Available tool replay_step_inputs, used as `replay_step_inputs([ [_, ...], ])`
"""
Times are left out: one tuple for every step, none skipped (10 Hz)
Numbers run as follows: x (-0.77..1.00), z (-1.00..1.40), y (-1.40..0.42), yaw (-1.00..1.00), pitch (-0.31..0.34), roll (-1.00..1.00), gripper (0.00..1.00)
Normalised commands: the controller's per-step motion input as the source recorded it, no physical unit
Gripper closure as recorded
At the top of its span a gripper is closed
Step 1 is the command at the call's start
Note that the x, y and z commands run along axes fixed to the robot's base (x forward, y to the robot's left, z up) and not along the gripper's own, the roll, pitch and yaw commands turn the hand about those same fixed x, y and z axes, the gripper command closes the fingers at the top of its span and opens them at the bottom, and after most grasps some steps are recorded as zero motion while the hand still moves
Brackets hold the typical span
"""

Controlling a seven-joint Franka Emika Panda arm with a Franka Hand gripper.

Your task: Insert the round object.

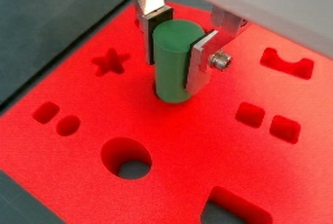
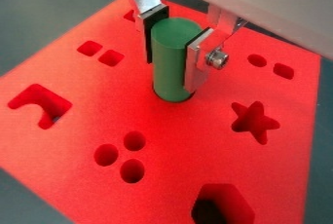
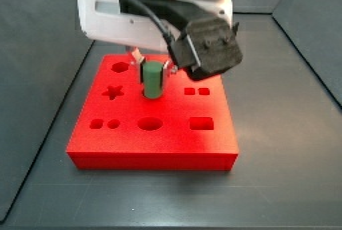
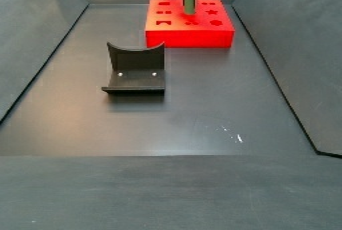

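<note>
In both wrist views my gripper (image 1: 178,45) (image 2: 177,45) is shut on the round object, a green cylinder (image 1: 173,67) (image 2: 173,64) held upright by its upper part. Its lower end meets the top of the red block (image 1: 196,160) (image 2: 78,92) near the middle, at the hole there. A large oval hole (image 1: 127,157) lies apart from the peg, nearer the block's edge. A side view shows the peg (image 3: 154,79) under the gripper (image 3: 150,66), behind the oval hole (image 3: 150,124). It also shows far off in a side view (image 4: 189,4).
The red block (image 3: 154,149) (image 4: 190,36) has a star hole (image 1: 113,62) (image 2: 254,121), an arch hole (image 1: 286,62), paired squares (image 1: 267,121) and small round holes (image 2: 117,155). A dark grey U-shaped holder (image 4: 134,69) stands on the dark floor. Dark walls enclose the floor.
</note>
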Motion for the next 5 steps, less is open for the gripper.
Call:
replay_step_inputs([
  [0.00, -0.69, -0.05, 0.00, -0.116, 0.13, 1.00],
  [-0.02, -0.44, -0.03, 0.00, -0.050, 0.06, 1.00],
  [0.00, 0.00, -0.02, 0.00, 0.000, 0.01, 1.00],
  [-0.03, -0.03, -0.10, 0.00, 0.000, 0.02, 1.00],
  [-0.04, -0.07, -0.19, 0.00, 0.000, 0.05, 1.00],
])
